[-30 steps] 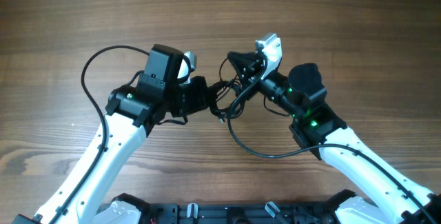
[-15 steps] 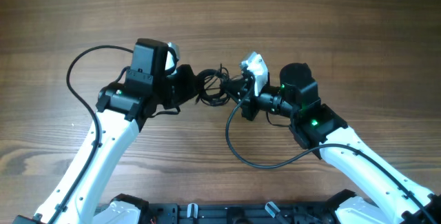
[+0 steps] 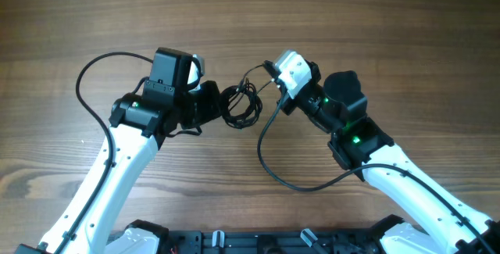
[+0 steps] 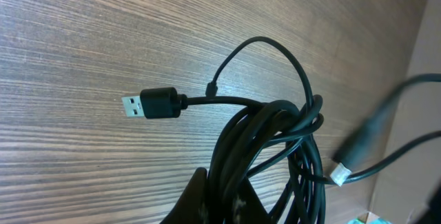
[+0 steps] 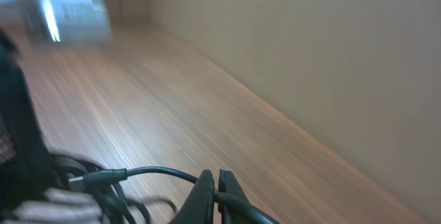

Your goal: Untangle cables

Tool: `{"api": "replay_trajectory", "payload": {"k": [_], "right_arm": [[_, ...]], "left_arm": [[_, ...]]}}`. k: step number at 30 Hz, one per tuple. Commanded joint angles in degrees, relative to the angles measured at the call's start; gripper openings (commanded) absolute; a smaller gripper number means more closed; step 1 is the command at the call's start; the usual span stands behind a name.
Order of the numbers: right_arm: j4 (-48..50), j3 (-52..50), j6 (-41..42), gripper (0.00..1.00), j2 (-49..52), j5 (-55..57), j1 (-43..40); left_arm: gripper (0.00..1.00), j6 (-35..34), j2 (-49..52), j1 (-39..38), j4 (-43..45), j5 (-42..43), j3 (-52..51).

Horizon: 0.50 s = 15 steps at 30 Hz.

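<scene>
The cables (image 3: 241,105) are a coil of thin black cords between my two arms. My left gripper (image 3: 217,104) is shut on the coil's left side. In the left wrist view the bundle (image 4: 275,131) rises from the left gripper (image 4: 226,200), and a USB plug (image 4: 150,105) sticks out to the left above the wood. My right gripper (image 3: 268,68) sits up and right of the coil, shut on one strand. In the right wrist view that strand (image 5: 148,172) runs from the coil (image 5: 76,196) into the pinched right gripper (image 5: 215,189).
The right arm's thicker black camera cable (image 3: 269,160) loops over the wooden table (image 3: 375,19) in front of the coil. The left arm's own cable (image 3: 84,90) arcs out to the left. The left wrist camera (image 5: 69,14) shows blurred at upper left.
My right gripper has swung up and away from the coil, drawing one strand out with it. The left arm shifted left a second ago and has held still since, keeping the coil.
</scene>
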Motion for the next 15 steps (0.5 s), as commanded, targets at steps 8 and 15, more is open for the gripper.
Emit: {"api": "replay_trajectory", "payload": {"k": [8,15], "right_arm": [[-4.00,0.09,-27.85,0.05,-1.07,27.96,16.33],[-6.29,0.09,-27.71,0.04,-1.14,30.45,17.53]], "left_arm": [[0.04,-4.44,-0.04,0.17,-0.11,-2.91,0.37],[0.04,-1.70,-0.04,1.55,-0.46,-14.47,0.37]]}}
